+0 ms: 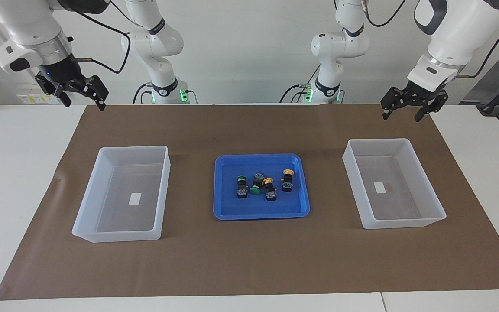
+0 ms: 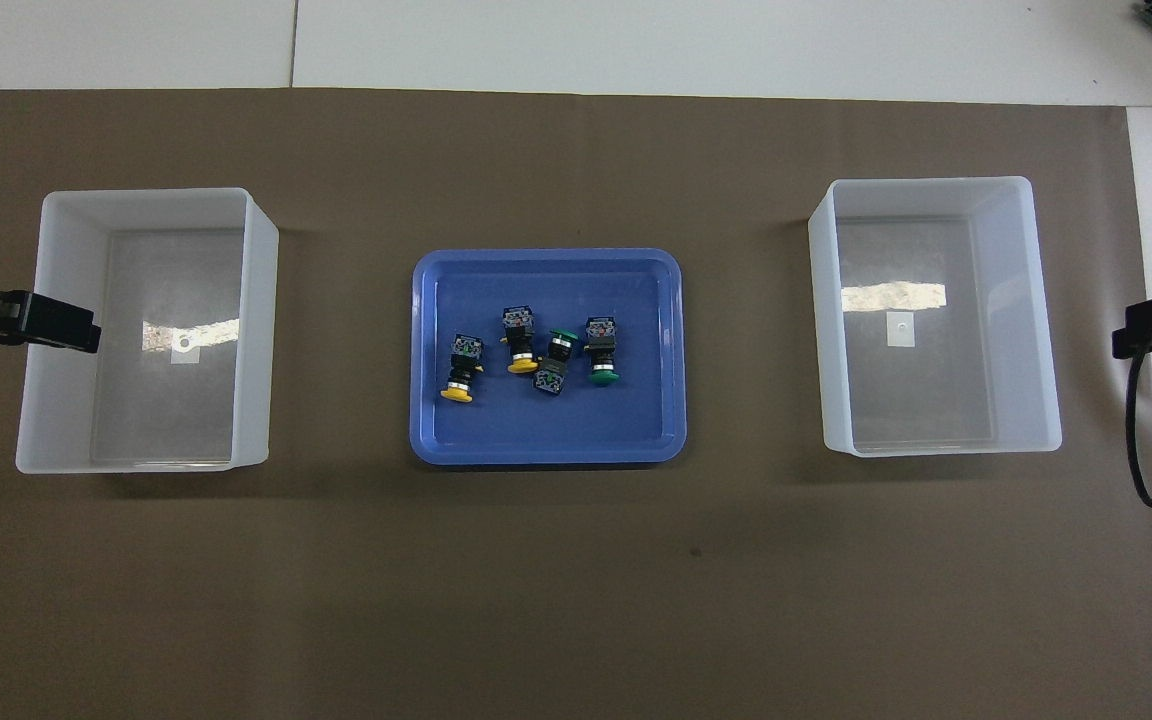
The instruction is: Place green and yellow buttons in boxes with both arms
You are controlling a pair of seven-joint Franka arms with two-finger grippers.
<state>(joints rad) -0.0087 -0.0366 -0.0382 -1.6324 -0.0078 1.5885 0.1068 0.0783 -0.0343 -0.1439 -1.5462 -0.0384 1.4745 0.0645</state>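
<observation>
left gripper [image 1: 406,110] fingers spread, holding nothing, up over the box [image 1: 393,182] at its end. right gripper [image 1: 79,93] likewise spread and bare above its own box [image 1: 123,193]. all four buttons [image 1: 263,185] lie tipped and bunched in the blue tray [image 1: 228,208] mid-bench, two touching. risk: fingers closing on one may nudge or drag its neighbour, or both arms crowd the tray together.
</observation>
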